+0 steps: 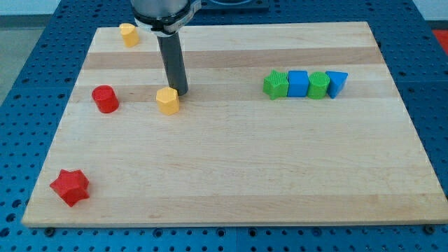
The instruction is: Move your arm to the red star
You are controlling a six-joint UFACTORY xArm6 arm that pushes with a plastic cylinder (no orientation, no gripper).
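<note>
The red star (pixel 70 187) lies near the board's bottom left corner. My tip (pixel 180 92) is the lower end of the dark rod, in the upper middle-left of the board. It stands just right of and touching or almost touching a yellow hexagon block (pixel 168 101). The tip is far above and right of the red star.
A red cylinder (pixel 106 99) sits left of the yellow hexagon. Another yellow block (pixel 129 34) lies near the top left edge. At the view's right stands a row: green block (pixel 276 85), blue cube (pixel 298 83), green cylinder (pixel 318 85), blue triangle (pixel 337 82). The wooden board (pixel 238 175) rests on a blue pegboard.
</note>
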